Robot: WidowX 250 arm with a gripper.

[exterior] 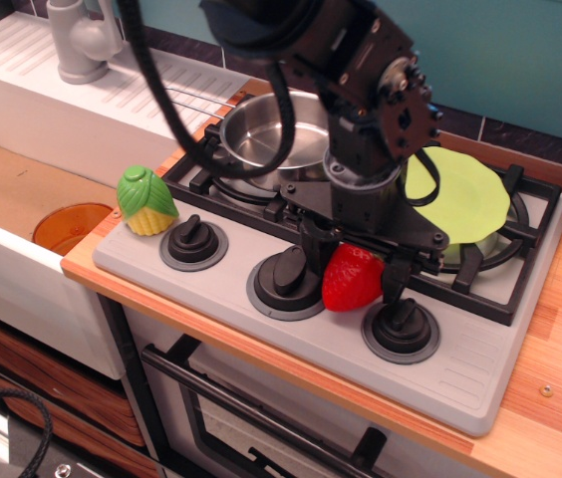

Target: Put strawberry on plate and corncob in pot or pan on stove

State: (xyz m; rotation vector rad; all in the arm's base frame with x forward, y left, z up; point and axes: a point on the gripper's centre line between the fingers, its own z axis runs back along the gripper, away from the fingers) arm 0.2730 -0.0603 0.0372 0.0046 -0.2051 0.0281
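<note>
Toy kitchen, teal wall
Wooden tabletop (560,339), white sink unit (22,110) with grey tap (80,40) at left, oven door (261,418) below, orange drain (70,227)
</note>
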